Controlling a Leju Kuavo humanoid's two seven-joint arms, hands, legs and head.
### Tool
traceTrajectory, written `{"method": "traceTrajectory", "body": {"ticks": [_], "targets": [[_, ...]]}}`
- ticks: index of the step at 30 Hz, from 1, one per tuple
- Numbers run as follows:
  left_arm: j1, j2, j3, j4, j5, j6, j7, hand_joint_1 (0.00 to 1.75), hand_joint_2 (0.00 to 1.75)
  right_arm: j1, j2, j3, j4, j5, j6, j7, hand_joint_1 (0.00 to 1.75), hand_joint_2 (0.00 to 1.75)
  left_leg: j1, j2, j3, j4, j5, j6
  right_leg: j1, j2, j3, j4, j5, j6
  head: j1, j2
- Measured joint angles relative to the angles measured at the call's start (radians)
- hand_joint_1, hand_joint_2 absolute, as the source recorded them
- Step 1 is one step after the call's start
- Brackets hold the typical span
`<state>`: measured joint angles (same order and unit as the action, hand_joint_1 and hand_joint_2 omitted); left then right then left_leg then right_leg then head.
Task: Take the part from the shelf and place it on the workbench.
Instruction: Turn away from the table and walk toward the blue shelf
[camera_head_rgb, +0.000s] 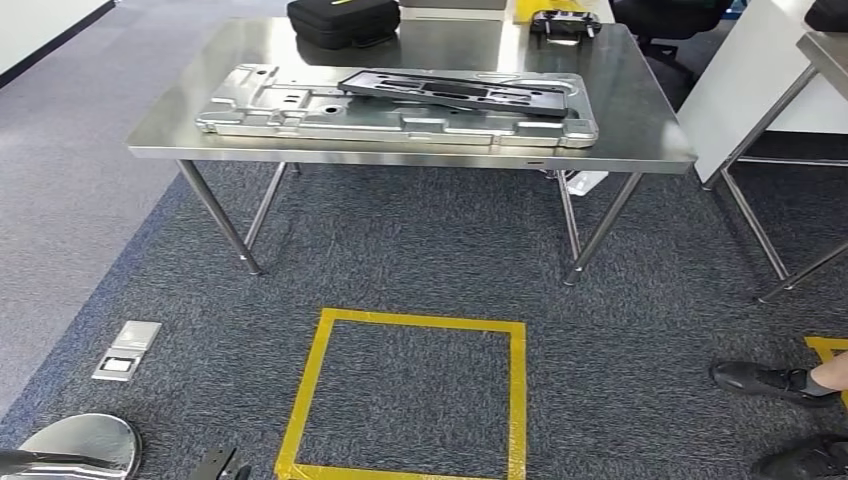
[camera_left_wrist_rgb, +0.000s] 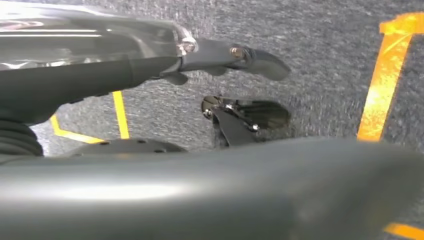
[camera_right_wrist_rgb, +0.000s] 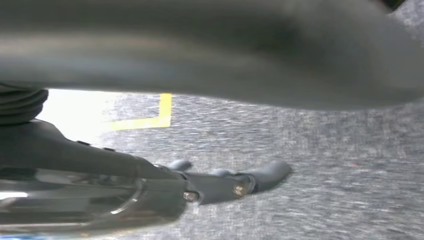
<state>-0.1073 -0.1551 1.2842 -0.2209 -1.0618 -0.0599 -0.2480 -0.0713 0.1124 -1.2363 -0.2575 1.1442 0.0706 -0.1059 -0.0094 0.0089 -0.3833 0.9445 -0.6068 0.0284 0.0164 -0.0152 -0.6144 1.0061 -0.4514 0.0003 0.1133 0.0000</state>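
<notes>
A large silver metal part (camera_head_rgb: 300, 110) lies flat on the steel workbench (camera_head_rgb: 640, 130), and a dark, flat part (camera_head_rgb: 455, 92) rests on top of it, slightly tilted. My left hand (camera_left_wrist_rgb: 235, 55) hangs low over the carpet with its fingers stretched out straight and nothing in it; a dark caster leg of my base peeks in at the bottom left of the head view. My right hand (camera_right_wrist_rgb: 235, 186) also hangs over the carpet, fingers extended, thumb apart, holding nothing. Both hands are far below and in front of the bench.
A yellow tape square (camera_head_rgb: 410, 395) marks the carpet before the bench. A black case (camera_head_rgb: 343, 20) and a dark controller (camera_head_rgb: 565, 22) sit at the bench's far edge. A person's black shoes (camera_head_rgb: 765, 380) stand at the right. A floor socket plate (camera_head_rgb: 128, 350) lies at the left.
</notes>
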Motion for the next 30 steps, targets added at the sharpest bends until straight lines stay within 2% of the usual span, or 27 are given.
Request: {"method": "traceTrajectory", "body": {"ticks": [1, 2, 4, 5, 6, 7, 8, 9, 11, 12, 13, 15, 16, 17, 18, 20, 21, 22, 23, 24, 26, 27, 28, 30], "targets": [[0.002, -0.001, 0.000, 0.000, 0.002, 0.002, 0.003, 0.00, 0.00, 0.000, -0.003, 0.000, 0.001, 0.002, 0.002, 0.000, 0.00, 0.00, 0.002, 0.002, -0.009, -0.001, 0.007, 0.007, -0.001, 0.002, -0.007, 0.006, -0.010, 0.005, 0.000, 0.000], [0.004, -0.002, 0.000, 0.000, 0.004, 0.004, 0.007, 0.00, 0.00, 0.001, -0.005, 0.000, 0.003, 0.004, 0.003, 0.000, 0.00, 0.00, 0.005, 0.004, -0.019, -0.002, 0.017, 0.015, -0.002, 0.005, -0.015, 0.023, -0.036, 0.012, 0.000, 0.000], [0.006, -0.002, 0.000, 0.000, 0.008, 0.007, 0.015, 0.00, 0.00, 0.002, -0.009, 0.000, 0.005, 0.007, 0.006, 0.000, 0.00, 0.00, 0.008, 0.006, -0.041, -0.002, 0.038, 0.024, -0.008, 0.009, -0.037, 0.110, -0.130, 0.024, 0.000, 0.000], [0.006, -0.002, 0.000, 0.000, 0.010, 0.007, 0.021, 0.00, 0.44, 0.002, -0.011, 0.000, 0.006, 0.008, 0.008, 0.001, 0.00, 0.00, 0.008, 0.007, -0.053, -0.001, 0.047, 0.025, -0.011, 0.009, -0.050, 0.172, -0.169, 0.029, 0.000, 0.000], [0.007, -0.002, 0.000, 0.000, 0.011, 0.009, 0.028, 0.00, 0.87, 0.001, -0.012, 0.000, 0.006, 0.009, 0.010, 0.005, 0.00, 0.00, 0.008, 0.008, -0.065, 0.001, 0.055, 0.024, -0.015, 0.009, -0.060, 0.229, -0.187, 0.034, 0.000, 0.000], [0.007, -0.002, 0.000, 0.000, 0.011, 0.010, 0.034, 0.00, 1.31, 0.001, -0.013, 0.000, 0.007, 0.010, 0.012, 0.012, 0.00, 0.00, 0.008, 0.009, -0.077, 0.004, 0.063, 0.022, -0.018, 0.009, -0.058, 0.263, -0.181, 0.038, 0.000, 0.000], [0.008, -0.002, 0.000, 0.000, 0.011, 0.012, 0.040, 0.00, 1.75, 0.001, -0.013, -0.001, 0.008, 0.009, 0.015, 0.021, 0.00, 0.00, 0.009, 0.010, -0.087, 0.007, 0.069, 0.020, -0.022, 0.009, -0.039, 0.261, -0.158, 0.042, 0.000, 0.000], [0.008, -0.002, 0.000, 0.000, 0.011, 0.013, 0.046, 0.00, 1.75, 0.001, -0.014, -0.001, 0.009, 0.007, 0.018, 0.032, 0.00, 0.00, 0.010, 0.011, -0.096, 0.011, 0.073, 0.017, -0.025, 0.009, -0.002, 0.220, -0.128, 0.044, 0.000, 0.000], [0.006, -0.002, 0.000, 0.000, 0.009, 0.015, 0.054, 0.00, 1.75, 0.000, -0.014, -0.002, 0.010, 0.003, 0.023, 0.052, 0.00, 0.00, 0.012, 0.012, -0.109, 0.021, 0.079, 0.011, -0.027, 0.010, 0.100, 0.072, -0.092, 0.042, 0.000, 0.000], [0.005, -0.002, 0.000, 0.000, 0.009, 0.015, 0.055, 0.00, 1.75, -0.001, -0.015, -0.003, 0.011, -0.001, 0.026, 0.061, 0.00, 0.44, 0.011, 0.012, -0.114, 0.025, 0.081, 0.006, -0.026, 0.011, 0.135, 0.014, -0.090, 0.039, -0.001, 0.000], [0.004, -0.002, 0.000, 0.000, 0.008, 0.015, 0.054, 0.00, 1.75, -0.003, -0.015, -0.004, 0.012, -0.004, 0.028, 0.070, 0.00, 0.87, 0.011, 0.012, -0.118, 0.029, 0.084, 0.001, -0.025, 0.011, 0.154, -0.021, -0.093, 0.035, -0.001, 0.000], [0.002, -0.002, 0.000, 0.000, 0.008, 0.014, 0.050, 0.00, 1.75, -0.004, -0.015, -0.009, 0.013, -0.012, 0.029, 0.086, 0.00, 1.75, 0.009, 0.012, -0.126, 0.033, 0.089, -0.012, -0.026, 0.011, 0.156, -0.040, -0.098, 0.024, -0.002, 0.000], [0.002, -0.002, 0.000, 0.000, 0.007, 0.012, 0.049, 0.00, 1.75, -0.005, -0.015, -0.011, 0.014, -0.016, 0.029, 0.092, 0.00, 1.75, 0.009, 0.010, -0.132, 0.040, 0.083, -0.018, -0.028, 0.010, 0.154, -0.046, -0.098, 0.017, -0.002, 0.000], [0.002, -0.002, 0.000, 0.000, 0.006, 0.011, 0.048, 0.00, 1.75, -0.006, -0.014, -0.012, 0.015, -0.018, 0.029, 0.096, 0.00, 1.75, 0.009, 0.008, -0.143, 0.060, 0.065, -0.023, -0.031, 0.010, 0.149, -0.051, -0.096, 0.008, -0.002, 0.000], [0.003, -0.002, 0.000, 0.000, 0.005, 0.010, 0.048, 0.00, 1.75, -0.006, -0.014, -0.014, 0.015, -0.019, 0.028, 0.100, 0.00, 1.75, 0.010, 0.006, -0.160, 0.098, 0.034, -0.028, -0.033, 0.008, 0.144, -0.055, -0.092, -0.001, -0.003, 0.000], [0.004, -0.002, 0.000, 0.000, 0.004, 0.010, 0.049, 0.00, 1.75, -0.006, -0.014, -0.018, 0.016, -0.020, 0.026, 0.106, 0.00, 1.75, 0.014, 0.003, -0.208, 0.225, -0.043, -0.035, -0.030, 0.005, 0.130, -0.052, -0.084, -0.012, -0.003, 0.000], [0.005, -0.002, 0.000, 0.000, 0.004, 0.010, 0.051, 0.00, 1.75, -0.005, -0.014, -0.020, 0.016, -0.020, 0.025, 0.109, 0.00, 1.75, 0.015, 0.003, -0.228, 0.284, -0.067, -0.037, -0.028, 0.004, 0.124, -0.050, -0.081, -0.015, -0.003, 0.000], [0.006, -0.002, 0.000, 0.000, 0.004, 0.010, 0.052, 0.00, 1.75, -0.005, -0.014, -0.023, 0.016, -0.021, 0.025, 0.110, 0.00, 1.75, 0.015, 0.003, -0.234, 0.316, -0.073, -0.038, -0.026, 0.003, 0.118, -0.047, -0.079, -0.016, -0.003, 0.000], [0.007, -0.002, 0.000, 0.000, 0.004, 0.010, 0.053, 0.00, 1.75, -0.004, -0.014, -0.025, 0.016, -0.021, 0.024, 0.112, 0.00, 1.75, 0.015, 0.002, -0.223, 0.310, -0.059, -0.037, -0.024, 0.003, 0.114, -0.043, -0.077, -0.016, -0.003, 0.000], [0.007, -0.002, 0.000, 0.000, 0.007, 0.011, 0.054, 0.00, 1.75, -0.004, -0.013, -0.027, 0.016, -0.020, 0.024, 0.112, 0.00, 1.75, 0.014, 0.002, -0.193, 0.264, -0.030, -0.034, -0.023, 0.003, 0.110, -0.038, -0.077, -0.015, -0.003, 0.000], [0.007, 0.000, 0.002, 0.000, 0.019, 0.014, 0.053, 0.00, 1.75, -0.006, -0.011, -0.028, 0.019, -0.012, 0.025, 0.114, 0.00, 1.75, 0.011, 0.001, -0.113, 0.124, 0.029, -0.021, -0.019, 0.003, 0.106, -0.032, -0.076, -0.013, -0.003, 0.000], [0.007, 0.002, 0.005, 0.000, 0.029, 0.015, 0.052, 0.00, 1.75, -0.007, -0.010, -0.028, 0.021, -0.003, 0.025, 0.115, 0.00, 1.75, 0.008, 0.001, -0.086, 0.072, 0.045, -0.015, -0.018, 0.003, 0.105, -0.030, -0.075, -0.010, -0.003, 0.000], [0.007, 0.003, 0.009, 0.000, 0.040, 0.016, 0.052, 0.00, 1.75, -0.008, -0.008, -0.027, 0.022, 0.007, 0.025, 0.116, 0.00, 1.75, 0.006, 0.001, -0.073, 0.044, 0.050, -0.011, -0.017, 0.003, 0.103, -0.029, -0.072, -0.006, -0.003, 0.000], [0.007, 0.004, 0.021, 0.000, 0.063, 0.016, 0.051, 0.00, 1.75, -0.010, -0.007, -0.022, 0.024, 0.028, 0.025, 0.117, 0.00, 1.75, 0.007, 0.001, -0.073, 0.031, 0.050, -0.005, -0.014, 0.002, 0.098, -0.027, -0.067, 0.006, -0.003, 0.000]]}}
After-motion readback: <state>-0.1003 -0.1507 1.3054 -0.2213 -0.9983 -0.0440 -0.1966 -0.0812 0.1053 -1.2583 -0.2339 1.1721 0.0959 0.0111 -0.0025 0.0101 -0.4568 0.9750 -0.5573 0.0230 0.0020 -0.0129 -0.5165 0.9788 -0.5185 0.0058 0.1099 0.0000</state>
